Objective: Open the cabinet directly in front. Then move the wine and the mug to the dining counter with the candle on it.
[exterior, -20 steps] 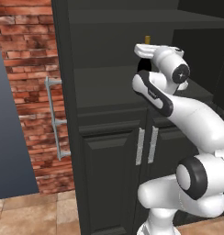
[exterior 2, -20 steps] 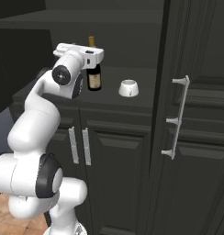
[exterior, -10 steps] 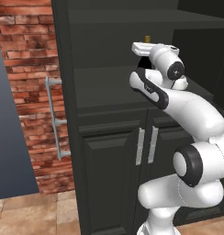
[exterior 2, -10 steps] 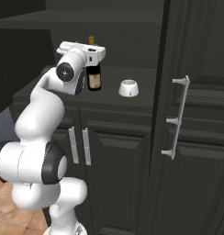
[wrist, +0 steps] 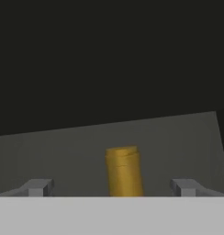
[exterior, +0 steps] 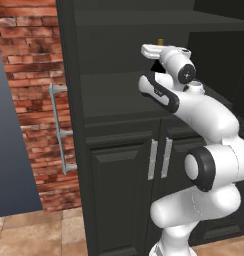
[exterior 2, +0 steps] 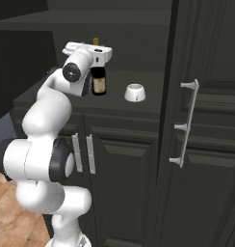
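Far left in the left base view: red brick wall [exterior: 29, 100], then the swung-open left door's silver bar handle [exterior: 60, 129] seen edge-on against it. Cabinet [exterior: 119, 165] straight ahead, black, upper doors open, dark shelf exposed; lower double doors shut below, twin silver handles [exterior: 159, 158] side by side.

Up on the shelf, the wine [exterior 2: 98, 79]: dark bottle, pale label facing out, upright, gold cap poking above the white hand in both base views. Hand pressed right up at the bottle's neck, arm reaching in from the near side. Gripper [wrist: 114, 189] level with the neck, fingers [wrist: 38, 187] spread wide, one tip far out on each side, gold-capped neck standing centred between them and clear of both. Nothing clamped; jaws apart with room to spare on either side of the cap. Grey cabinet back wall behind the neck in the hand view, dark underside of the upper shelf above.

Just right of the bottle, near but not touching: the mug [exterior 2: 135, 92], small, white, sitting on the same shelf, well clear of the hand. Handle side hard to make out from here.

Further right in the right base view: the open right door [exterior 2: 206, 120], raised panels, long silver bar handle [exterior 2: 186, 124] running vertically.
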